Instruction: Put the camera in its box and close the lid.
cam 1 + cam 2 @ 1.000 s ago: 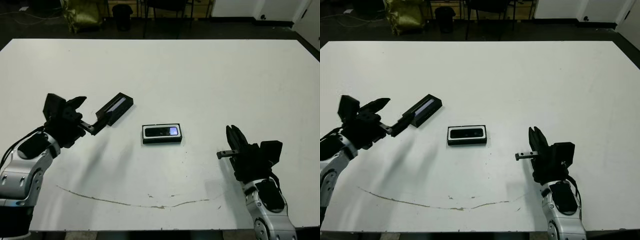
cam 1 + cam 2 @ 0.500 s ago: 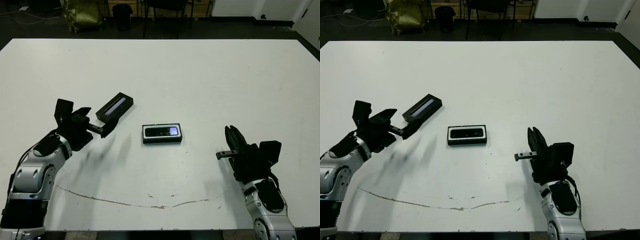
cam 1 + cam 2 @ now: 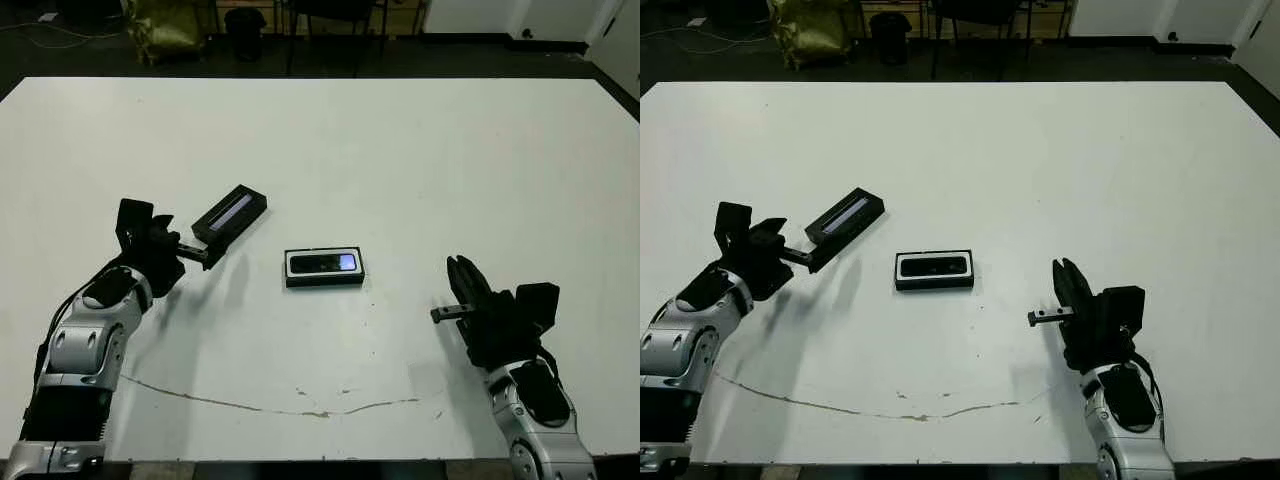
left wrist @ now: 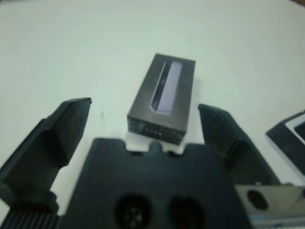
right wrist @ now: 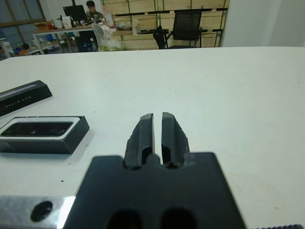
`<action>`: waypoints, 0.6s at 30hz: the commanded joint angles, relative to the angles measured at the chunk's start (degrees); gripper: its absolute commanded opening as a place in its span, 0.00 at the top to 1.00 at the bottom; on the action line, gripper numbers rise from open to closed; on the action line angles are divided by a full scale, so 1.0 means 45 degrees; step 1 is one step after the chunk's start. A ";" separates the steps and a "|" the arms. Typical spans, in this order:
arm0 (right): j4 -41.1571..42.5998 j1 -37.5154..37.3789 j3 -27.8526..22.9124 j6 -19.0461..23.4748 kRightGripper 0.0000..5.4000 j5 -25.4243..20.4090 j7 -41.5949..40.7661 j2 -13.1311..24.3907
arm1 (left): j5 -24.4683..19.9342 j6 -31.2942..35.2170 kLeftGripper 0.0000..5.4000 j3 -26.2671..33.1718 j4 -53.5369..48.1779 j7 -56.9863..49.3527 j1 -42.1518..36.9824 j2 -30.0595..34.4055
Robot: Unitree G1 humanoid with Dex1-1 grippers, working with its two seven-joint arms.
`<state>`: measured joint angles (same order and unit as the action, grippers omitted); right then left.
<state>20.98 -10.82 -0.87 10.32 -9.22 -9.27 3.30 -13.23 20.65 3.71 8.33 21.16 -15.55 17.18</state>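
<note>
Left gripper (image 4: pixel 143 143) wide open, empty, near black pale-striped rectangular lid (image 3: pixel 230 214); off-centre closing could skid it; right gripper (image 5: pixel 157 136) nearly closed, empty.

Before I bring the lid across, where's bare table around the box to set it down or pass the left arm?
The box, camera inside, has bare table on every side: wide toward the right gripper, wide on the far side. The only crowded spot is beside the box on the left, where the lid lies at the open left gripper.

box (image 4: pixel 291 138) cut by frame edge, lid (image 4: pixel 163 98) blurred
</note>
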 commanded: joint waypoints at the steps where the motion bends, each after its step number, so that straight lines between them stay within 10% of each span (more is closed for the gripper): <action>1: 0.0221 -0.0229 0.0053 0.0546 1.00 0.0114 0.0205 0.0101 | 0.0178 0.0093 0.00 -0.0060 0.0571 0.0272 -0.0169 0.0198; 18: 0.0502 -0.0347 0.0086 0.0926 1.00 0.0087 0.0344 0.0052 | 0.0810 -0.0560 0.00 -0.0591 0.1987 0.1895 -0.0866 0.0672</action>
<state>24.17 -11.75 -0.37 14.64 -8.61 -7.69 3.34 -10.25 18.22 1.40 16.15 29.38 -19.41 19.72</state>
